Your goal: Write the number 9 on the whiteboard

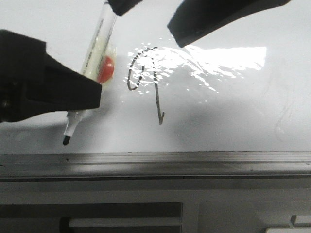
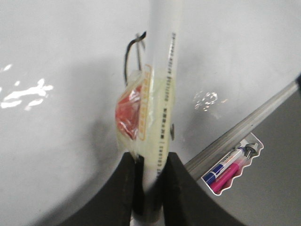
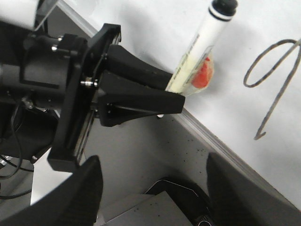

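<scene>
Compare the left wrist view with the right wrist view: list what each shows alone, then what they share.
Only the left wrist view shows the packaged markers lying beyond the board's metal ledge.

Only the right wrist view shows the left gripper from outside, its black body, and most of the number 9, stem and hook included.

Both show the marker clamped in the left gripper, its red-and-yellow wrap, and the whiteboard.

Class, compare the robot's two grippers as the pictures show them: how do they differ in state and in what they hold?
The left gripper is shut on the marker, while the right gripper is open and holds nothing. In the front view the left gripper sits low, left of the number 9, while the right gripper comes in from above it. Both have black fingers and hang over the whiteboard.
</scene>
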`<state>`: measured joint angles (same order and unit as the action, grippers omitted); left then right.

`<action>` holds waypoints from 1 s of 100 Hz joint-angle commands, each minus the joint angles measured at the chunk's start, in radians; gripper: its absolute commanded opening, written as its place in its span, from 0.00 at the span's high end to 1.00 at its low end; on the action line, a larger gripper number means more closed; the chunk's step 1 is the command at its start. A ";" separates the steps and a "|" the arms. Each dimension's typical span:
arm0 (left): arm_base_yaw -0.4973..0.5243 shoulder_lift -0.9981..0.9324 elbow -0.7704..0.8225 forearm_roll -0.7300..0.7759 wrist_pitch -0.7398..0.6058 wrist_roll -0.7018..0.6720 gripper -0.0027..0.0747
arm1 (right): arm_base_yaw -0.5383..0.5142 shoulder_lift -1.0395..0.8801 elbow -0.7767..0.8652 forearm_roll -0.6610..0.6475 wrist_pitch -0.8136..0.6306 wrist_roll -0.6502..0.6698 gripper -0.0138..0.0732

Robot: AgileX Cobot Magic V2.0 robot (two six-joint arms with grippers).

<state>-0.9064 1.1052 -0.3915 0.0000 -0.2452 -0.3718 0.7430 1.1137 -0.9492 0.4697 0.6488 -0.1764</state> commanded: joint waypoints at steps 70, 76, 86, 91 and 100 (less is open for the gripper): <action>0.050 0.096 -0.029 -0.223 -0.188 -0.006 0.99 | 0.004 -0.015 -0.033 0.028 -0.019 -0.004 0.36; 0.050 0.096 -0.029 -0.238 -0.186 -0.006 0.99 | 0.004 -0.015 -0.033 0.028 -0.019 -0.004 0.36; 0.050 0.096 -0.029 -0.266 -0.182 -0.006 0.99 | 0.004 -0.015 -0.033 0.028 -0.019 -0.004 0.36; 0.050 0.096 -0.029 -0.283 -0.182 -0.006 0.99 | 0.004 -0.015 -0.033 0.028 -0.017 -0.004 0.36; 0.050 0.096 -0.029 -0.283 -0.181 -0.006 0.99 | 0.004 -0.015 -0.033 0.028 -0.011 -0.004 0.36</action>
<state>-0.8701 1.2110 -0.3952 -0.2236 -0.3883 -0.3658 0.7430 1.1137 -0.9492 0.4712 0.6771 -0.1764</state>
